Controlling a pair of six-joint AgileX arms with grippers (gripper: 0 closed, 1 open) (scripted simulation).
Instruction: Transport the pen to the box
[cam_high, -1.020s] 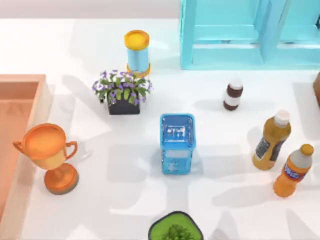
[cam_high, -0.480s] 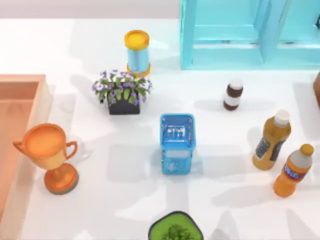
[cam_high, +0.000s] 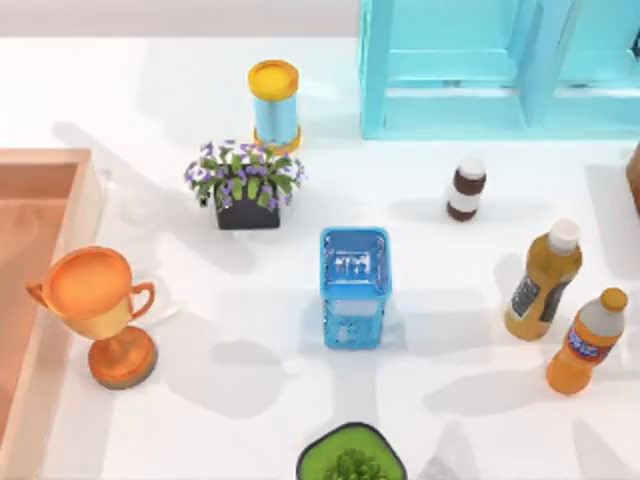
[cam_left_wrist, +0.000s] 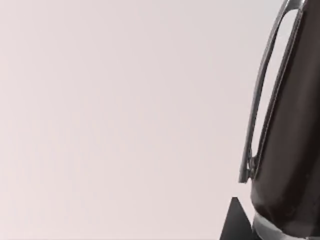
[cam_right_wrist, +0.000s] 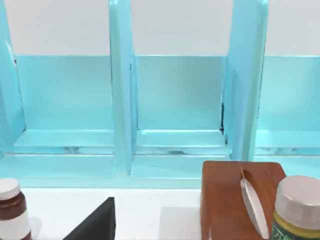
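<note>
My left claw's state I could not tell; one pen (cam_left_wrist: 292, 125) showed close by it. One box (cam_high: 35, 250) sat at nine o'clock, with one trophy (cam_high: 95, 310) touching its wall.

Your top camera is looking slantwise down at the bench (cam_high: 420, 130), right wrist camera is facing the turquoise shelf (cam_right_wrist: 175, 100) nearby, sharing that shelf with the top view, left wrist camera is pressing close against the pen (cam_left_wrist: 292, 150).

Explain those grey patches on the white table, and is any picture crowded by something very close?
Top view: soft shadows lie on the table, one stretching left from the tall bottle; the larger blotch beside the trophy matches nothing standing there, likely cast from above. Left wrist view: the pen looms close, clip glinting. Right wrist view: shelf evenly lit.
</note>
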